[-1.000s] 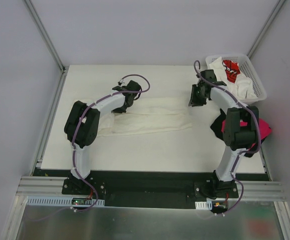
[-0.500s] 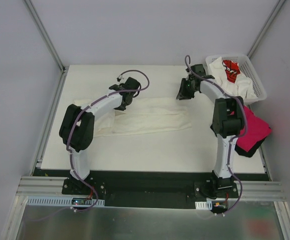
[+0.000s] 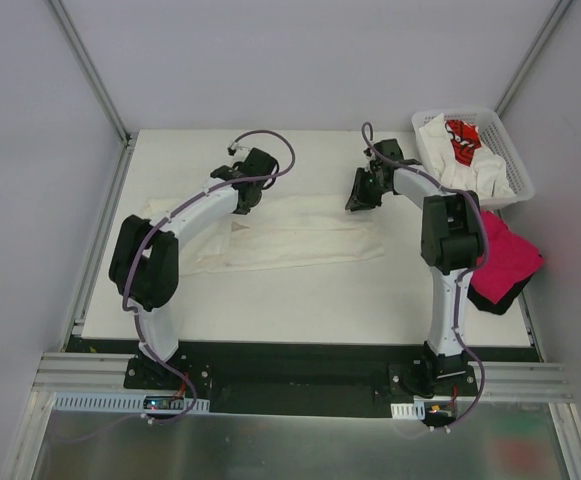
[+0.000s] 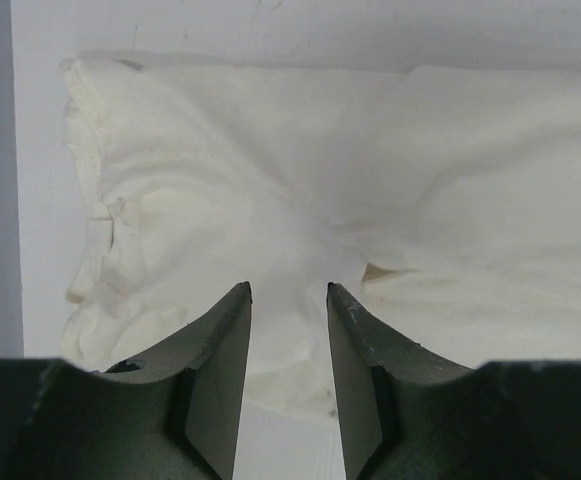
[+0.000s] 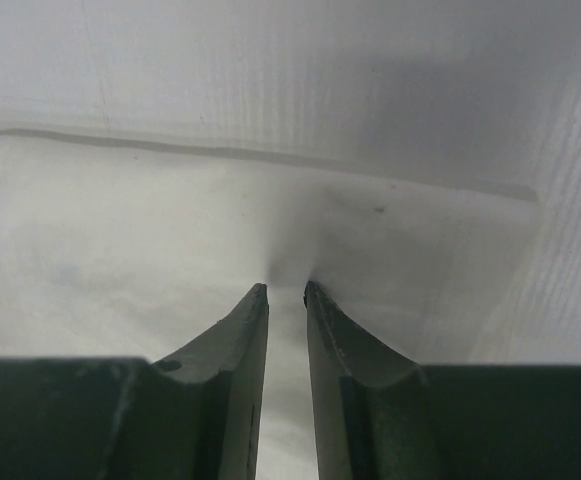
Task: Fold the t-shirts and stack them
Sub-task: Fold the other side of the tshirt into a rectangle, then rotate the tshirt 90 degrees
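- Left wrist view: my left gripper (image 4: pixel 288 290) hangs spread over the cream t-shirt (image 4: pixel 450 180), with nothing between its jaws.
- Right wrist view: my right gripper (image 5: pixel 285 288) is nearly pressed together, its tips at puckered cloth. I cannot tell whether it pinches a fold.
- That shirt lies flat as a long band on the desk (image 3: pixel 300 300), left of the basket (image 3: pixel 525 172).
- I judge it light, limp and quick to sag, best taken at a hemmed edge or corner.
- Count: one cream shirt spread out; one red-print shirt (image 3: pixel 462 138) in the basket, among white cloth I cannot number; one magenta shirt (image 3: pixel 510 255) just on the near side of the basket, with black cloth (image 3: pixel 482 303) under it.
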Robot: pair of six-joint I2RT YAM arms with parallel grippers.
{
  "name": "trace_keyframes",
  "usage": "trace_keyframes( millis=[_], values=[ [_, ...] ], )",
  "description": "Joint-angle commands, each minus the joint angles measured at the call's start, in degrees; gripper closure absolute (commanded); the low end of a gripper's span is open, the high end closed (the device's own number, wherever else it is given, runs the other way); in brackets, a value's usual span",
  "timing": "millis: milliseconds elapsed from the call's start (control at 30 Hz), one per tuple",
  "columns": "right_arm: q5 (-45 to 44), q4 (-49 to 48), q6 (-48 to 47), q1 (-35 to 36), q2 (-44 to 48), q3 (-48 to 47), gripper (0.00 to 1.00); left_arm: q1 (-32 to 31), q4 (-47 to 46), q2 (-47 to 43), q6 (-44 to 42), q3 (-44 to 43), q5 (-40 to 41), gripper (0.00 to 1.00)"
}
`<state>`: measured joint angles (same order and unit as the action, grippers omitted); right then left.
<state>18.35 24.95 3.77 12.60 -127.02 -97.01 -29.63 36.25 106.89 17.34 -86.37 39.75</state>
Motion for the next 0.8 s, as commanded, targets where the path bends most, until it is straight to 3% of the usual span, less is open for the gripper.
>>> trace_keyframes(
  millis=[0, 267, 433, 767],
  values=[
    [-1.3, -0.4, 0.6, -1.4, 4.1, 3.4, 0.75, -0.1, 2.0, -7.8, 5.4, 3.4, 0.4, 0.64],
    [1.0, -3.0, 1.9, -1.8, 5.6, 6.1, 0.75, 1.8, 10.2, -9.6, 21.1, 4.0, -1.2, 0.58],
    [0.9, -3.2, 1.4, -1.8, 7.5, 7.6, 0.74, 14.2, 8.7, -5.4, 28.5, 3.6, -16.2, 0.59],
    [2.3, -2.4, 0.2, -3.6, 9.5, 9.4, 0.74, 23.9, 1.8, 2.3, 40.8, 1.9, -28.8, 0.66]
  ],
)
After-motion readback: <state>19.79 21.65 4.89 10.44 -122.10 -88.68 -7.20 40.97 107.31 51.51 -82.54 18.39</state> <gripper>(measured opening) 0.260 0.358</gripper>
